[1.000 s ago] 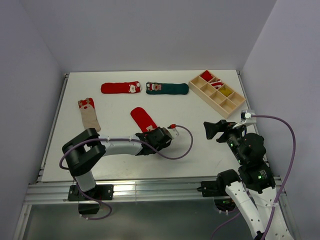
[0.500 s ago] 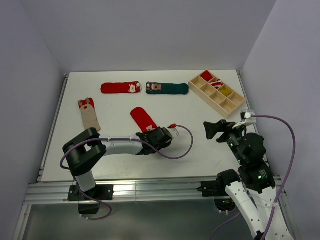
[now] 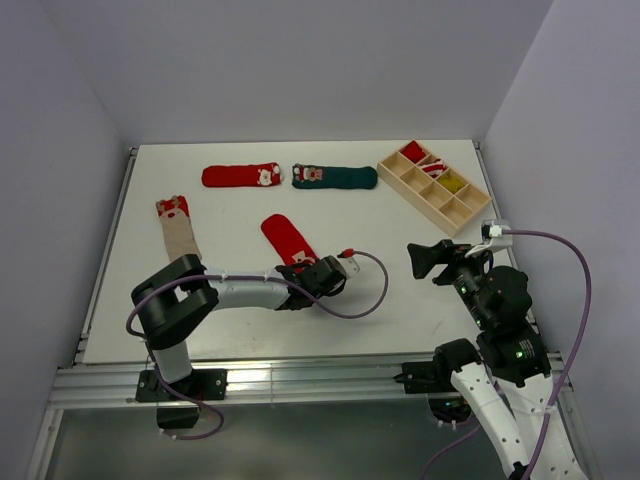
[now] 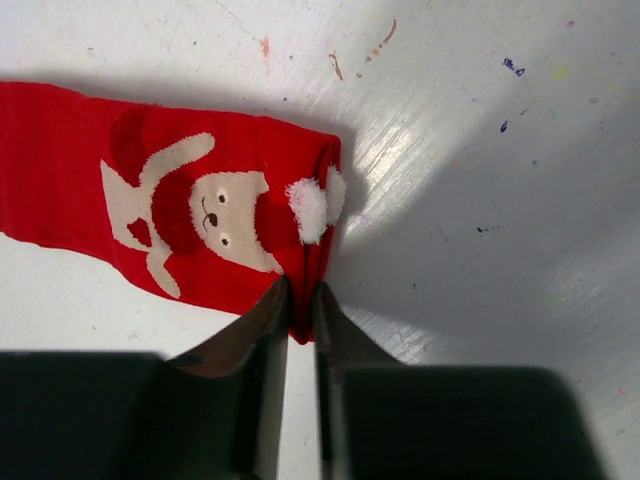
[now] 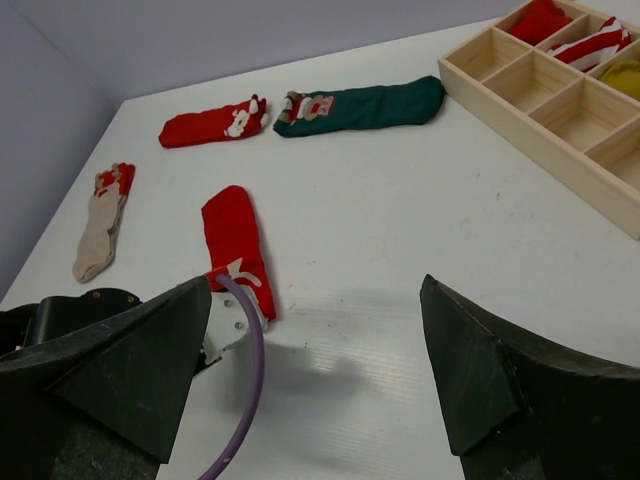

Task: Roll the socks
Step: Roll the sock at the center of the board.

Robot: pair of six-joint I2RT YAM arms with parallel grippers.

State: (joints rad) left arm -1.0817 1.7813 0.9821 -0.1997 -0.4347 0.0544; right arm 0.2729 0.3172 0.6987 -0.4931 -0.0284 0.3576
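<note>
A red sock with a bear figure (image 3: pixel 284 237) lies on the white table, cuff end toward me; it also shows in the left wrist view (image 4: pixel 180 220) and the right wrist view (image 5: pixel 235 245). My left gripper (image 3: pixel 300 270) is low on the table and shut on the cuff edge of this sock (image 4: pixel 301 312). My right gripper (image 3: pixel 432 258) is open and empty, held above the table's right front (image 5: pixel 320 350). Another red sock (image 3: pixel 240 176), a green sock (image 3: pixel 335 177) and a beige sock (image 3: pixel 178 230) lie flat farther back.
A wooden compartment tray (image 3: pixel 478 205) stands at the back right, with rolled socks in some far cells. The left arm's purple cable (image 3: pixel 365 290) loops over the table beside the gripper. Walls close the table on the left, back and right.
The left arm's elbow has shifted slightly to the right, with its gripper still at the red sock's cuff. The right arm has not moved.
</note>
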